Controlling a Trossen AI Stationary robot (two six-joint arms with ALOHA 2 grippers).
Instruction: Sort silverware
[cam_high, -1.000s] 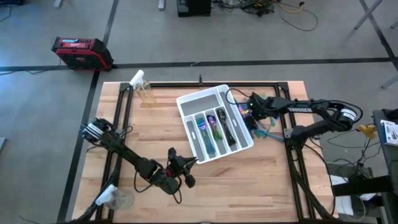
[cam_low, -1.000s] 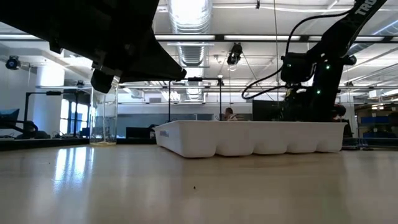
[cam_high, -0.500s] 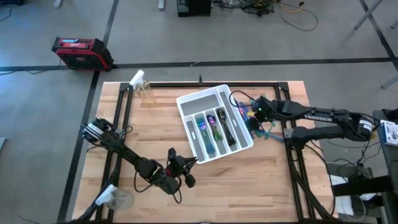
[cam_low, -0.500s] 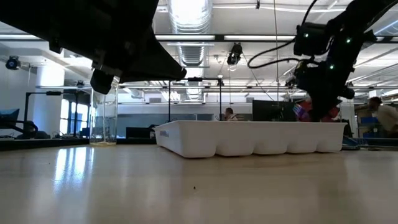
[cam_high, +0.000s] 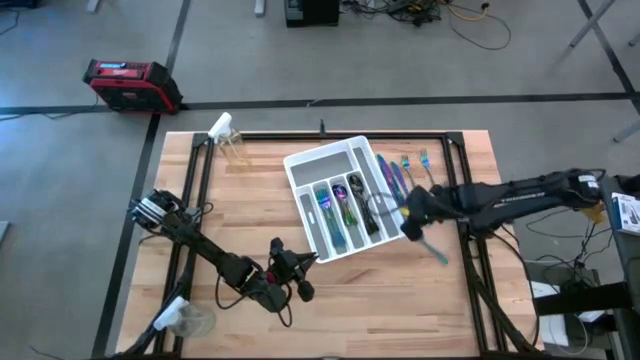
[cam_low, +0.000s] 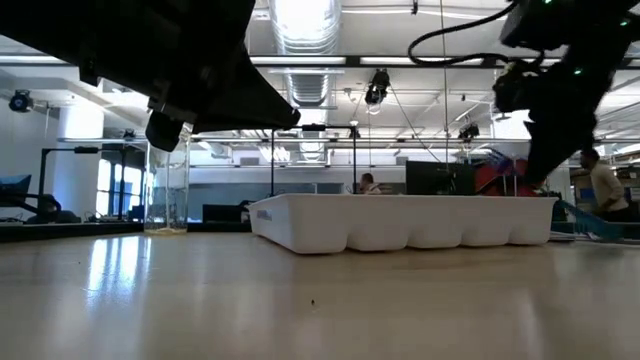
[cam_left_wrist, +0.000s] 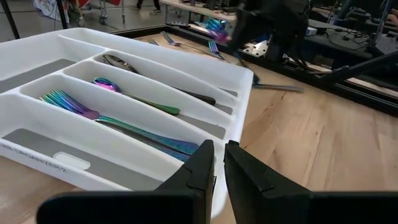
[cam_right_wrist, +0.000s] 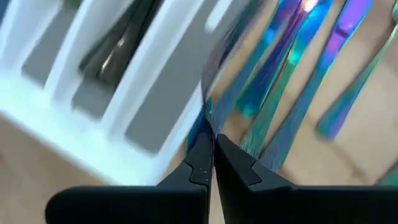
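The white tray (cam_high: 340, 200) lies mid-table with an iridescent fork (cam_left_wrist: 93, 115), a spoon (cam_left_wrist: 134, 96) and a dark spoon (cam_left_wrist: 149, 74) in separate slots. Several loose pieces of silverware (cam_high: 402, 170) lie on the wood just right of the tray, and one teal piece (cam_high: 434, 249) lies nearer. My right gripper (cam_high: 405, 226) hangs at the tray's near right corner, shut on a slim iridescent piece (cam_right_wrist: 214, 81). My left gripper (cam_high: 300, 277) rests shut near the tray's near left corner. My right gripper pinches one end of the slim iridescent piece (cam_right_wrist: 204, 124) between its two fingertips. The piece runs on beyond the fingers, over the tray's right edge, and is lifted clear of the table. Blur hides which kind of piece it is.
A clear spray bottle stands at the table's far left and another at the near left corner. Bare wood lies in front of the tray. A person (cam_low: 603, 185) shows in the room behind.
My right gripper has moved from the loose silverware beside the tray's far right toward the table's near edge, along the tray's right side, and has risen. It carries a slim iridescent piece lifted off the table.
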